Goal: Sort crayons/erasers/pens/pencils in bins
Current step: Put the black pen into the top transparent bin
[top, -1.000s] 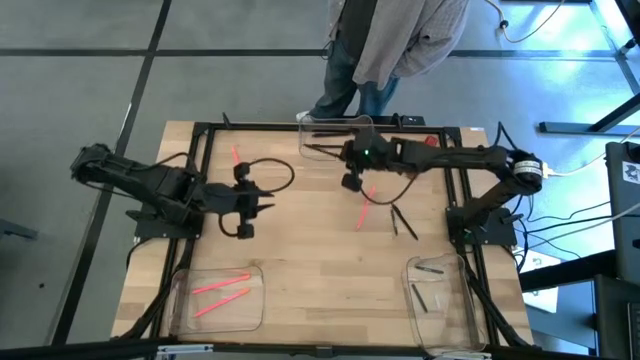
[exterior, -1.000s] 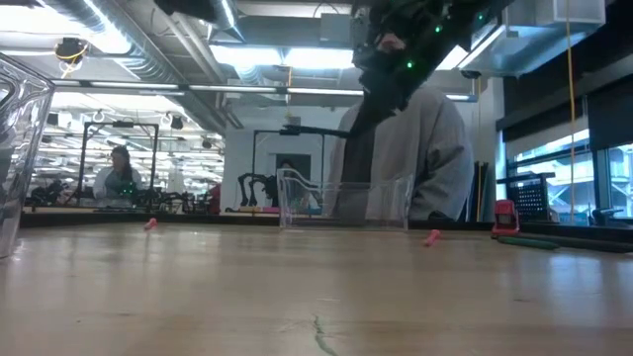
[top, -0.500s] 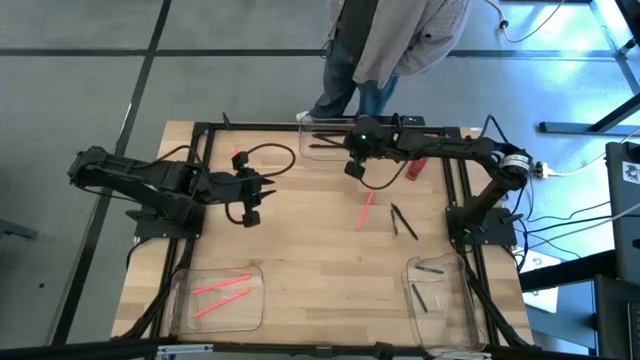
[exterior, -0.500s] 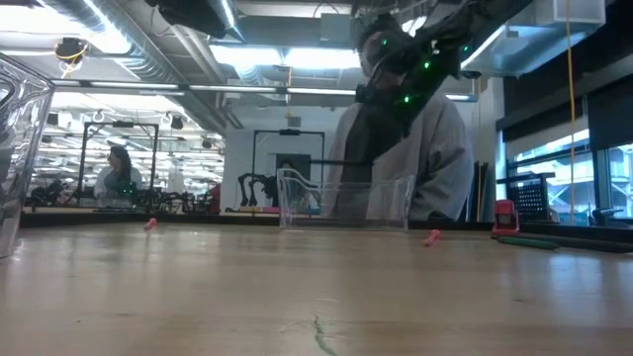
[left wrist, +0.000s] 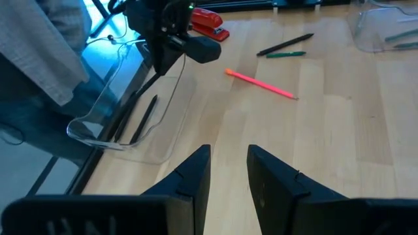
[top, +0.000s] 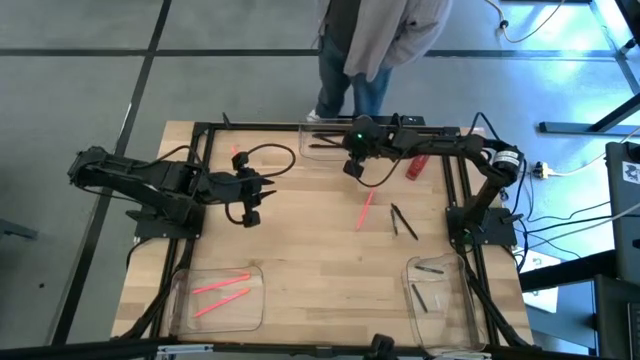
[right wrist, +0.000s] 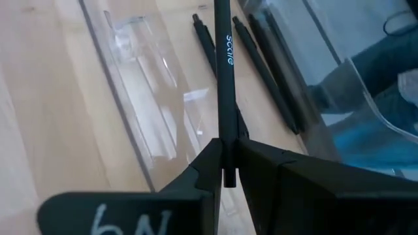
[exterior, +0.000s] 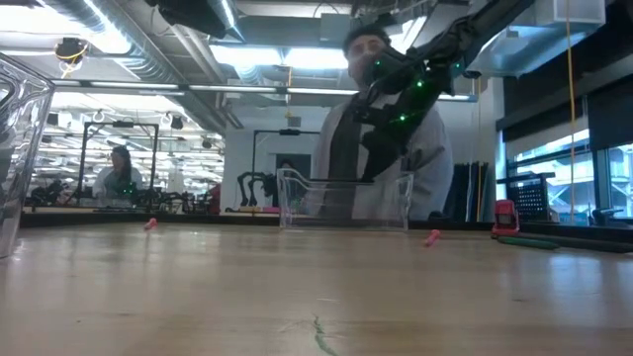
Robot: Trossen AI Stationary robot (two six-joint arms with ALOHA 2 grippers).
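My right gripper is at the table's far side, shut on a black pen above the near wall of the far clear bin. That bin holds several black pens. My left gripper hovers left of centre, narrowly open and empty. A pink stick and two dark sticks lie flat on the table at centre right. Another pink stick lies at the far left. The near left bin holds two pink sticks. The near right bin holds dark sticks. My right gripper pinches the black pen near one end between its two fingers. The pen's long part runs on past the fingertips. The pen is lifted clear and reaches over the far bin's wall.
A chunky red block lies at the far right, close to my right arm. A person stands just beyond the table's far edge, behind the far bin. The wooden table shows bare between the near bins.
My right gripper has gone toward the table's far edge, up to the far bin, carrying the black pen. The red block, which my right arm covered a second ago, now shows. My left gripper has shifted a little toward the far edge. The person has stepped left.
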